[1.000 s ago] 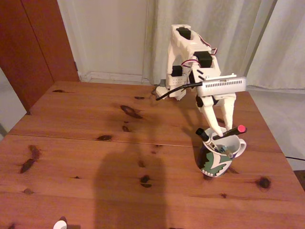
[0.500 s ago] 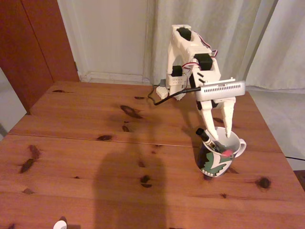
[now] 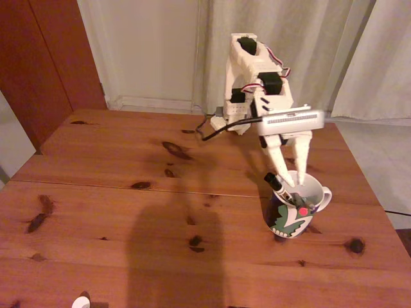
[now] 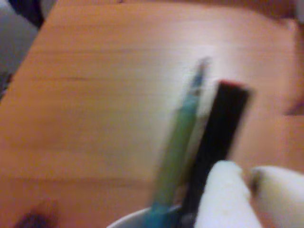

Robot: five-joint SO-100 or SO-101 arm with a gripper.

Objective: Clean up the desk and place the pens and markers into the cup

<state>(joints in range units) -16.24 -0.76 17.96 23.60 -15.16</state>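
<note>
over the cup (image 3: 297,215), claw (image 3: 292,181) seemingly narrowed

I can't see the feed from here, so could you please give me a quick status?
End effector nearly closed over the cup. Pens and marker standing in it. Desk unobstructed.

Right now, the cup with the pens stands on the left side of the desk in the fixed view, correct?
Not quite: the fixed view shows the cup with the pens on the right side of the desk, just below the fingers.
</note>
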